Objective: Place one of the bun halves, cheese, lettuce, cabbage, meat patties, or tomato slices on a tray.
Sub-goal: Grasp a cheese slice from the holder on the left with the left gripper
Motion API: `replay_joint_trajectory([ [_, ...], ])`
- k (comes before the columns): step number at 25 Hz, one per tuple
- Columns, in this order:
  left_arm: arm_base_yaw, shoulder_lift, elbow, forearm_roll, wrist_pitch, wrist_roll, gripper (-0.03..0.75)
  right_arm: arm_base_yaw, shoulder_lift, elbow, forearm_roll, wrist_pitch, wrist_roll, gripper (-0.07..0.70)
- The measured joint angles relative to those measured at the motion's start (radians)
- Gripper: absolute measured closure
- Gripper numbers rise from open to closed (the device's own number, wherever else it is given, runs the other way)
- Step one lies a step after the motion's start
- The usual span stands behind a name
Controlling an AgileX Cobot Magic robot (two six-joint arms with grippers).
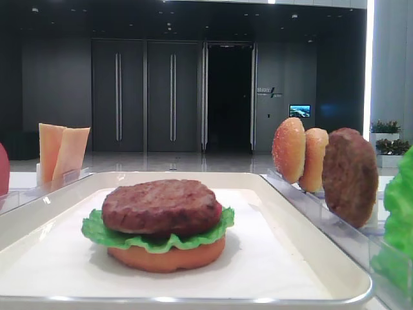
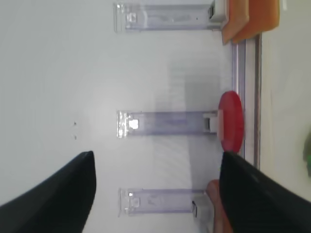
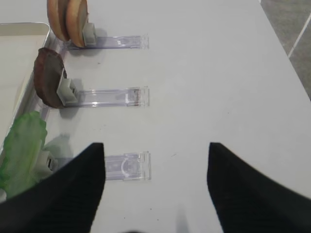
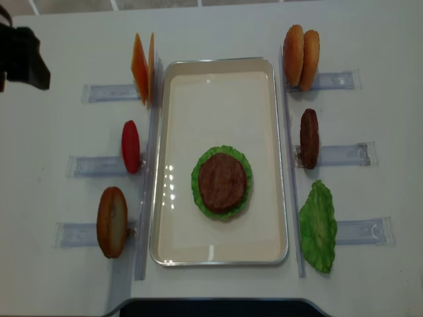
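Observation:
The cream tray holds a stack: a bun half under lettuce and a meat patty. Left of the tray, two cheese slices, a tomato slice and a bun half stand in racks. On the right stand two bun halves, a patty and lettuce. My left gripper is open above the table beside the tomato slice and a bun half. My right gripper is open, to the right of the lettuce.
Narrow clear plastic racks stick out from both long sides of the tray across the white table. A black part of an arm shows at the far left corner. A dark edge runs along the table's near side.

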Motion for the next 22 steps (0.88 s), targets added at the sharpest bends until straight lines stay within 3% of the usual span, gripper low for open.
replay_joint_trajectory([
  [13, 0.000, 0.364, -0.358, 0.010, 0.001, -0.036, 0.125, 0.000, 0.000, 0.000, 0.000, 0.000, 0.000, 0.171],
  [22, 0.000, 0.549, -0.516, 0.023, 0.001, -0.036, 0.125, 0.000, 0.000, 0.000, 0.000, 0.000, 0.000, 0.171],
])
